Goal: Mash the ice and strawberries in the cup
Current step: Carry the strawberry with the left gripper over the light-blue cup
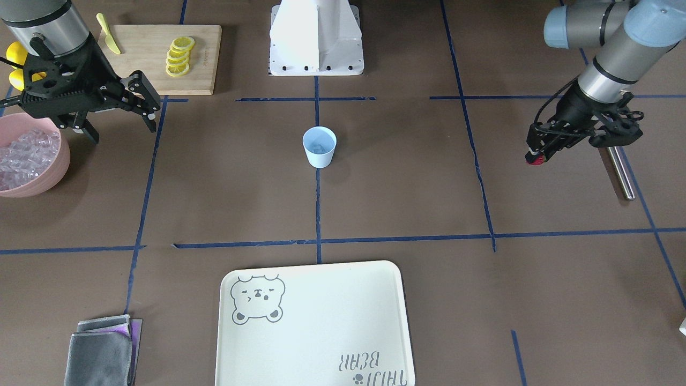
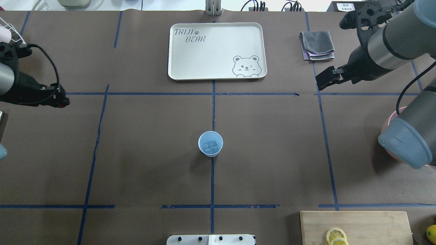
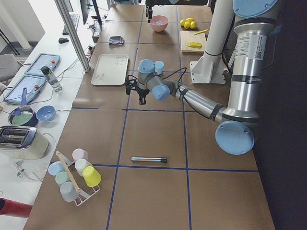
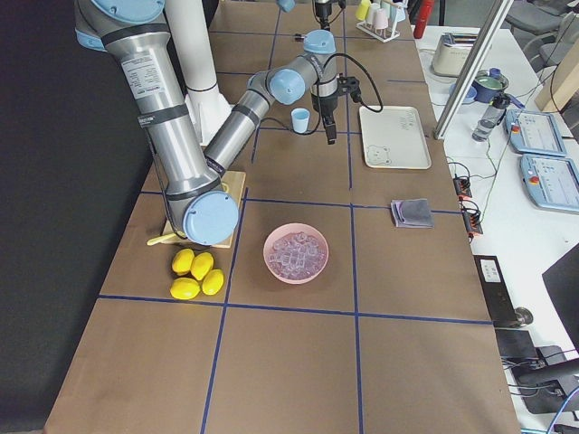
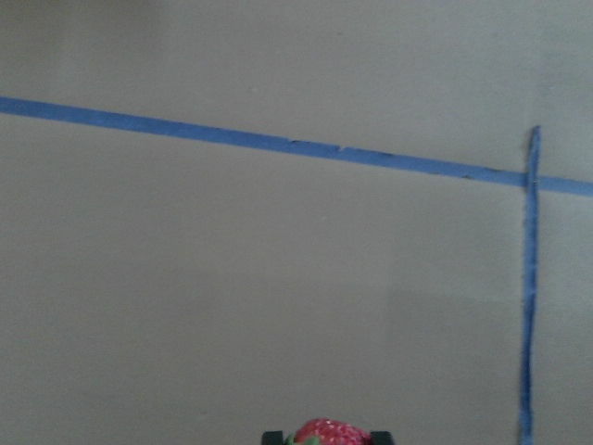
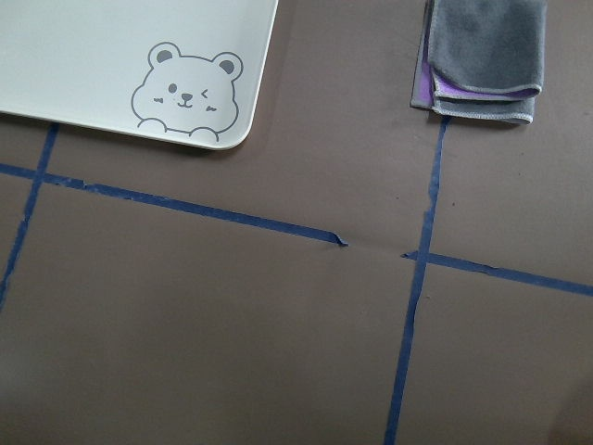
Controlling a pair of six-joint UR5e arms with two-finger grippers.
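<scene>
Cup (image 2: 210,143) upright at ctr of overhead view, on the vertical blue tape line. Holds a few pcs of ice (image 2: 211,146) at the bottom; exact count hard to tell.

Strawberry (image 1: 534,160) well apart from cup: pinched in left gripper (image 1: 536,156) at right of front-facing view, raised off table. Only bare brown paper and tape lines btwn it and cup.

Right gripper (image 1: 123,133) at upper left of that view, fingers spread, nothing btwn them, just beside pink bowl (image 1: 60,166) heaped w/ clear cubes (image 1: 24,155). Above it in frame, wooden board (image 1: 206,64) w/ lemon slices (image 1: 179,56) in a row and yellow knife (image 1: 109,35). Metal rod (image 1: 621,174) flat on table near right edge, below left arm.

Cream tray (image 2: 218,58) at top ctr of overhead view, printed "TAIJI BEAR" plus winking bear drawing. Folded grey cloth (image 2: 316,44) w/ purple layer to its right. Small mark on board too faint to read.

In left wrist view, berry cut off by bottom edge, only red top showing btwn two dark pads. In overhead view, bowl mostly hidden behind right arm's blue joint cap; board cut by bottom right corner.
</scene>
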